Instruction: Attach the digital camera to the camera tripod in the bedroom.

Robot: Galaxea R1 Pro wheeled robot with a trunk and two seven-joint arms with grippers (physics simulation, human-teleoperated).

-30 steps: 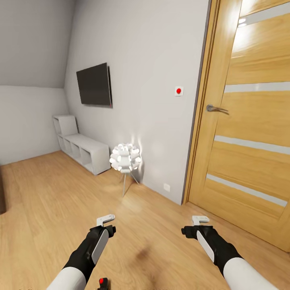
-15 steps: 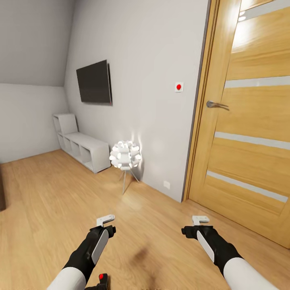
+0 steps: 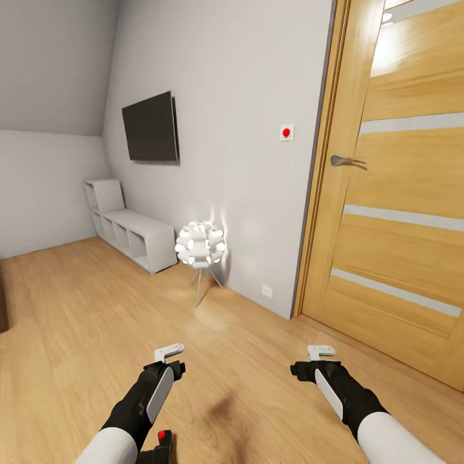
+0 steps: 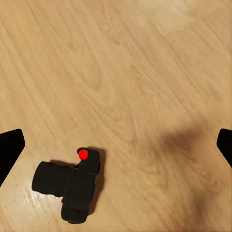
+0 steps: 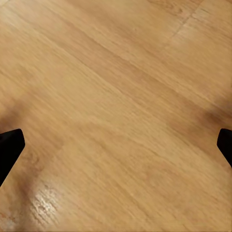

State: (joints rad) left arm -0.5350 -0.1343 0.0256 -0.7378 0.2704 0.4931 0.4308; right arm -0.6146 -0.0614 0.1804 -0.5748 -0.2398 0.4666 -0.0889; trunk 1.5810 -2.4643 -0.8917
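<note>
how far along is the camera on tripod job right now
Nothing looks done yet. The digital camera lies on the wood floor under the left end effector, not gripped. Both the left and the right end effector are open and hold nothing. Ahead are a ball-cluster lamp, a wall TV and a door. Left: grasp the camera, reach the tripod, mount it.

You get bright, even, sharp renders. The lamp (image 3: pixel 200 244) glows on the wall (image 3: pixel 258 96); glare hits the door (image 3: pixel 399 193) top. A soft dark shadow smudges the floor (image 3: pixel 77 309) between your arms.
</note>
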